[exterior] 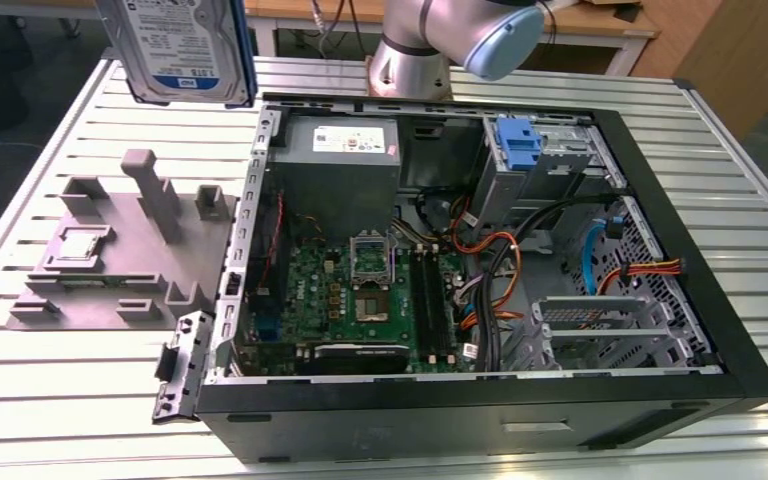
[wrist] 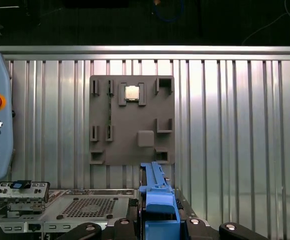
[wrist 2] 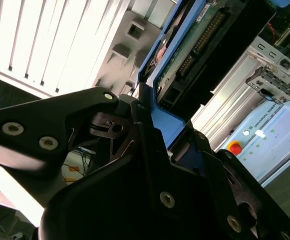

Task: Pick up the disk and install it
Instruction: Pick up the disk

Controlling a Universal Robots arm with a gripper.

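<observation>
The disk (exterior: 177, 50), a silver hard drive with a white and blue label in a blue carrier, hangs upright in the air above the table's far corner, at the exterior view's left of the open computer case (exterior: 704, 330). The second wrist view shows its green circuit-board underside (wrist 2: 194, 42) and blue carrier edge. My gripper (wrist 2: 152, 125) is shut on that carrier. The first wrist view looks down along the carrier's blue edge (wrist: 157, 197) held between the black fingers (wrist: 122, 222).
A grey fixture plate (exterior: 117, 270) with upright posts and a chip (wrist: 132, 93) lies at the exterior view's left of the case. Inside the case are a power supply (exterior: 344, 150), a motherboard (exterior: 357, 290), cables, a blue bracket (exterior: 518, 145) and a metal drive cage (exterior: 598, 320).
</observation>
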